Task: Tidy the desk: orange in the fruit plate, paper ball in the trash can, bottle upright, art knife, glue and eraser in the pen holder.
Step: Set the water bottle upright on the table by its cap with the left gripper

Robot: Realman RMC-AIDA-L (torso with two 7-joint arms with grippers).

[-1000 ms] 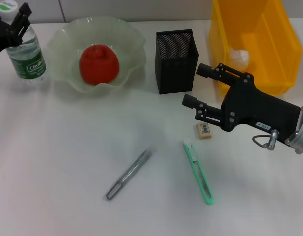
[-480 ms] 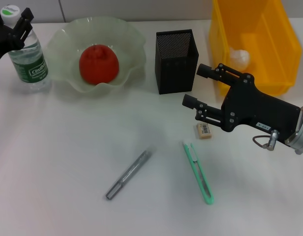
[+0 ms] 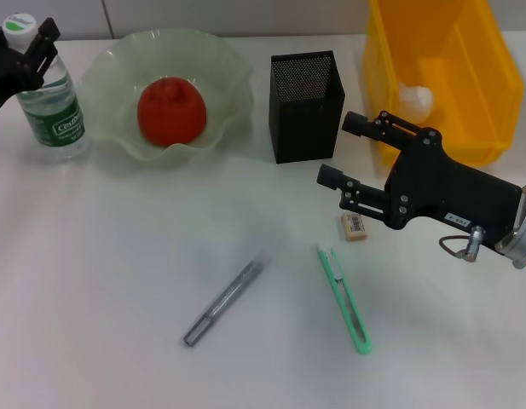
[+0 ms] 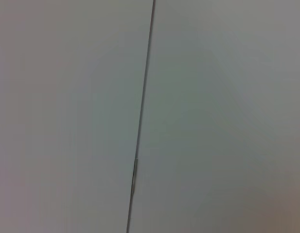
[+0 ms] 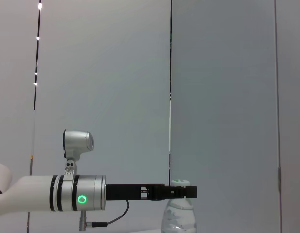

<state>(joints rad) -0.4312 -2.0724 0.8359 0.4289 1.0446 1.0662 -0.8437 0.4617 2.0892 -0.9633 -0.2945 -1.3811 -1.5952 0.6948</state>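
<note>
- Two grippers show: our left gripper [image 3: 31, 47] sits at the neck of the bottle [image 3: 49, 106], which stands upright at the far left of the desk [image 3: 118, 256]; we cannot tell whether the fingers pinch it.
- Our right gripper [image 3: 343, 152] hovers with its fingers spread, just beside the pen holder [image 3: 305, 106] and near the eraser [image 3: 355, 226].
- The orange [image 3: 170, 111] lies in the fruit plate [image 3: 228, 85].
- The paper ball [image 3: 416, 98] rests inside the trash can [image 3: 467, 77].
- The glue [image 3: 222, 302] and art knife [image 3: 344, 296] lie apart on the desk.
</note>
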